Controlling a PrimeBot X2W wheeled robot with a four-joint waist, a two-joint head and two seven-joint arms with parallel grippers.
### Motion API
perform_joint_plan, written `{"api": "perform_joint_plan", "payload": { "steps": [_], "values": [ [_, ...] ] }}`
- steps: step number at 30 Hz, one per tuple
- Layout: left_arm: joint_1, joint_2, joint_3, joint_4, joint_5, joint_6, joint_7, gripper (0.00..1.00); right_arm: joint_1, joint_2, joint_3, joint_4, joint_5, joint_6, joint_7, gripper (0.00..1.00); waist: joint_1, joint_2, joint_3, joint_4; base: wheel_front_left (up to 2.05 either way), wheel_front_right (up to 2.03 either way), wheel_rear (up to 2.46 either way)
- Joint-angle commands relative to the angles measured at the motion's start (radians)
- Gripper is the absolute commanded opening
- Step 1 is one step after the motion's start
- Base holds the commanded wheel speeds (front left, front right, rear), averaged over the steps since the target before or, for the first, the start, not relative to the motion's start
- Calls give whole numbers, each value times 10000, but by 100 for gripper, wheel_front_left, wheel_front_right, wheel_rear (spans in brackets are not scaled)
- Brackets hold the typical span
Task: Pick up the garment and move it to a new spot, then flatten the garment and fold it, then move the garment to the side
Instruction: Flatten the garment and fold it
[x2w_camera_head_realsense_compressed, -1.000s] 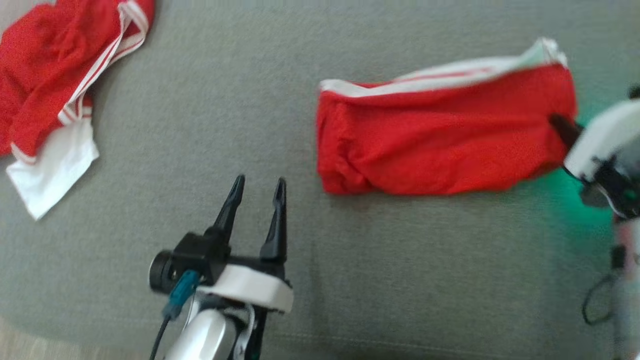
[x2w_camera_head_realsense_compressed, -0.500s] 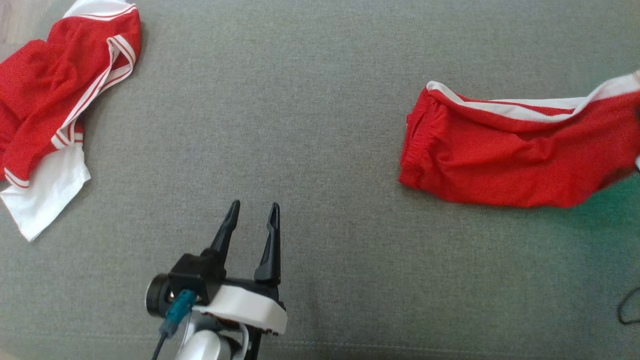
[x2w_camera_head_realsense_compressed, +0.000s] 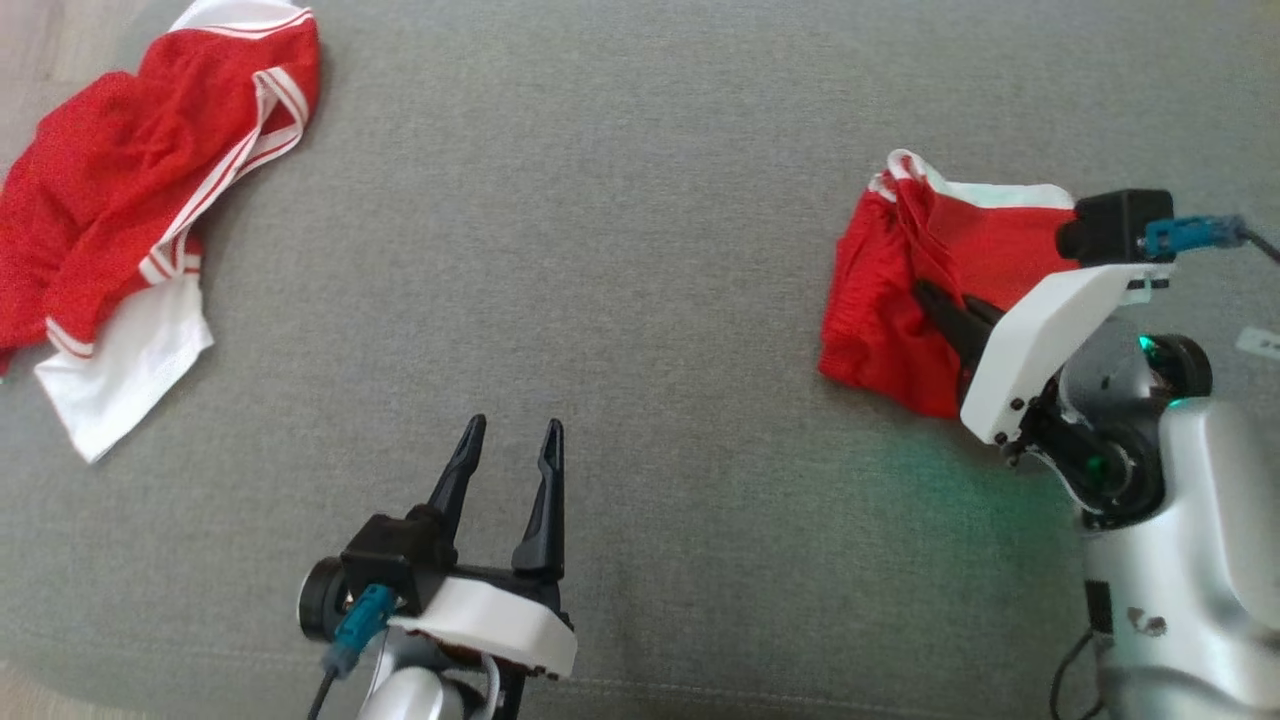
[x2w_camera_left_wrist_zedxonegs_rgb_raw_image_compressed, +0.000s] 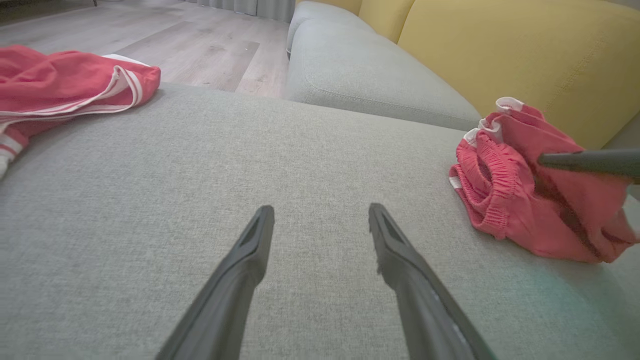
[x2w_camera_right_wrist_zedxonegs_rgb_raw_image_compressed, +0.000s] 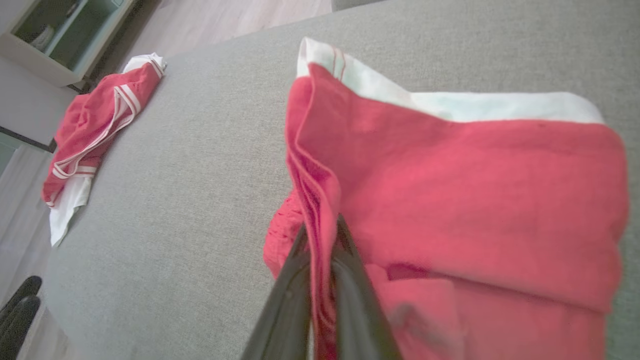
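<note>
While my right gripper (x2w_camera_right_wrist_zedxonegs_rgb_raw_image_compressed: 320, 232) is pinched tight on a bunched red edge of the folded garment (x2w_camera_right_wrist_zedxonegs_rgb_raw_image_compressed: 450, 200), I judge this to be a folding step, bringing the held end over onto the waistband end. To do it well I should hold that pinch firm, keep the lower part on the grey cushion (x2w_camera_head_realsense_compressed: 620, 250), and lay the held edge over the waistband end before letting go. My left gripper (x2w_camera_head_realsense_compressed: 510, 430) hovers with its fingers apart above bare cushion, well apart from the garment, and is best left out of it. The garment lies at my right side of the cushion, raised where I hold it. My right wrist view shows the layers between my fingers, perhaps two or three, though blur makes that uncertain, and the head view from above does not resolve them. The left wrist view shows the elastic waistband (x2w_camera_left_wrist_zedxonegs_rgb_raw_image_compressed: 487, 200) drooping onto the cushion and a yellow backrest (x2w_camera_left_wrist_zedxonegs_rgb_raw_image_compressed: 500, 50) close behind, while the head view shows a second red garment (x2w_camera_head_realsense_compressed: 110, 220) far to my left
</note>
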Motion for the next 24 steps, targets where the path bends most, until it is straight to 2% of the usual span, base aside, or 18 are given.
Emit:
{"api": "perform_joint_plan", "payload": {
  "steps": [1, 10, 11, 12, 13, 14, 19, 24],
  "values": [
    [-299, -57, 241, -261, 4, 12, -122, 100, -369, 112, 176, -292, -42, 75, -135, 0, 0, -1, -12, 83, 0, 0, 0],
    [-111, -64, 165, -99, -112, 102, -122, 100, -910, 204, 763, 1086, 229, 75, -1399, 0, 0, -1, -255, 262, 0, 0, 0],
    [-100, -64, 141, -83, -126, 109, -122, 100, -928, 204, 883, 1196, 321, 75, -1556, 15, 0, -1, -303, 249, 0, 0, 0],
    [-99, -64, 115, -71, -144, 114, -122, 100, -931, 205, 1032, 1309, 491, 75, -1695, 39, 0, -1, -356, 230, 0, 0, 0],
    [-99, -65, 92, -55, -161, 120, -122, 100, -927, 205, 1190, 1413, 632, 75, -1841, 73, 0, -1, -419, 209, 0, 0, 0],
    [-97, -65, 73, -40, -181, 126, -122, 100, -915, 206, 1365, 1493, 757, 75, -2007, 100, 0, -1, -485, 190, 0, 0, 0],
    [-15, -65, 59, 38, -270, 152, -122, 100, -681, 206, 2134, 1918, 2239, 75, -2858, 100, 0, -1, -914, 102, 0, 0, 0],
    [190, -65, 69, 92, -392, 183, -122, 100, -355, 207, 2783, 2429, 2601, 75, -3613, 100, 0, -1, -1410, 49, 0, 0, 0]
  ]
}}
